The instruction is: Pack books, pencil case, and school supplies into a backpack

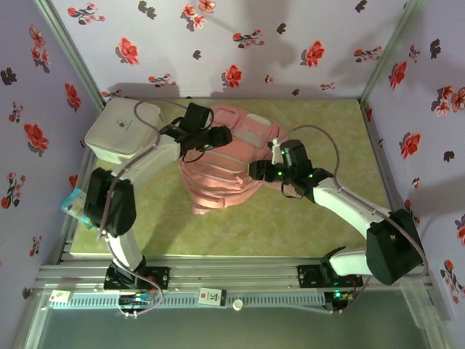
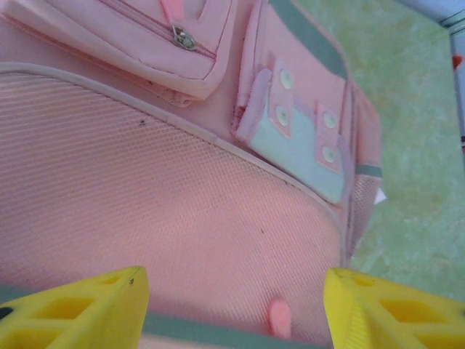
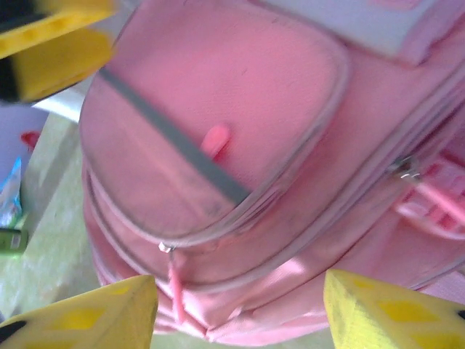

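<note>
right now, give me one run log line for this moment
left end effector: open, over mesh pocket | right end effector: open, over front pocket | backpack: flat on table, pockets up | white box: beside backpack

Green table (image 1: pixel 320 123) – pink backpack (image 1: pixel 218 185) & white box (image 1: pixel 120 134) on it.

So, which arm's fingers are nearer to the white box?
Left. The left fingers hang above the backpack, just right of the white box; the right fingers sit at the backpack's right side, farther off.
</note>
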You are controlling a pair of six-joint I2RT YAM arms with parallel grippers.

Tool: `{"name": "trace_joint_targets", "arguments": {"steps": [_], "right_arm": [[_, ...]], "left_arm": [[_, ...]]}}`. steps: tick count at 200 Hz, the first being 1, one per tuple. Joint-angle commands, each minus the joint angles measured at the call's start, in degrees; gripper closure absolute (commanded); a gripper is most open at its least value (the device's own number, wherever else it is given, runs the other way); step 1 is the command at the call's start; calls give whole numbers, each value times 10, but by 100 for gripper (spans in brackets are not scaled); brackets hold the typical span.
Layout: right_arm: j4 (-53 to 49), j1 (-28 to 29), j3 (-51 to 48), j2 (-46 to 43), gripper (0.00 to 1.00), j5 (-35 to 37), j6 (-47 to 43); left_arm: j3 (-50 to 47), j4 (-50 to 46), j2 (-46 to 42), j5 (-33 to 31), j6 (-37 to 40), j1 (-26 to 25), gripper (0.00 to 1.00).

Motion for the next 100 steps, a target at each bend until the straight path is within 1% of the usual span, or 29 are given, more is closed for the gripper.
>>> {"name": "trace_joint_targets", "arguments": {"steps": [1,33,66,100], "right_arm": [[19,-12,6,7,37,9,66],[-5,-25,36,31,36,33,124],[-2,-37,43,47,37,60,159],[-29,-48,58,59,37,90,135]], "left_arm": [[-37,-23,-54,-36,-7,-16,35],[-68,-62,-94,-125,-42,-85,35],[-71,-99,-82,-205,-65,-161,35],[-44,-126,-36,-237,-54,-215,35]]}}
